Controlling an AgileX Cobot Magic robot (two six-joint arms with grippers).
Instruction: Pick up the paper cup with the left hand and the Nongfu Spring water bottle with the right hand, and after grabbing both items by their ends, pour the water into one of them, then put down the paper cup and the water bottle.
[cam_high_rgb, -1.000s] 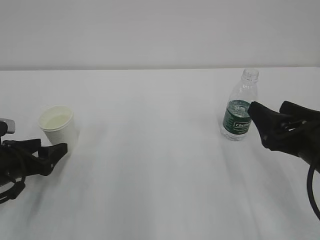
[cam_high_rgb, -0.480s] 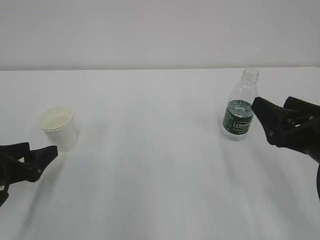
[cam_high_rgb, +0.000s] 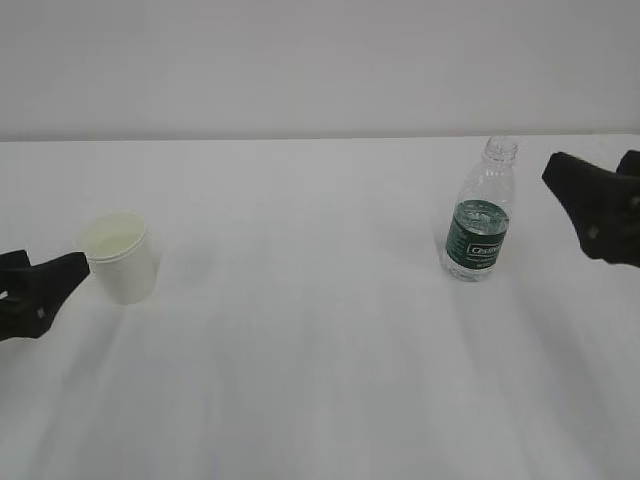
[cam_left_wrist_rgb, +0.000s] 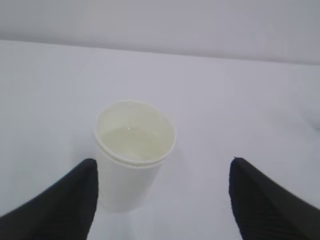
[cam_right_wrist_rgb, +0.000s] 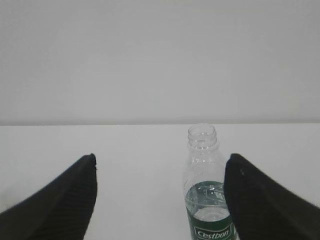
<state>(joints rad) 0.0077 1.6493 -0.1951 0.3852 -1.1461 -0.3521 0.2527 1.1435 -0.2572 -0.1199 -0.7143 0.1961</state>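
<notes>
Both grippers hang open and empty: left hand (cam_high_rgb: 35, 290) sits just left of the upright paper cup (cam_high_rgb: 120, 255), right hand (cam_high_rgb: 600, 205) sits right of the standing water bottle (cam_high_rgb: 480, 225).

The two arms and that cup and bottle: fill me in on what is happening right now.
Nothing is held at this moment. The left end effector is open beside the paper cup, which stands upright on the white table with liquid showing inside. The right end effector is open too, apart from the uncapped water bottle, which stands upright and partly filled. By the look of it, the pour is done and both things are set down.
</notes>
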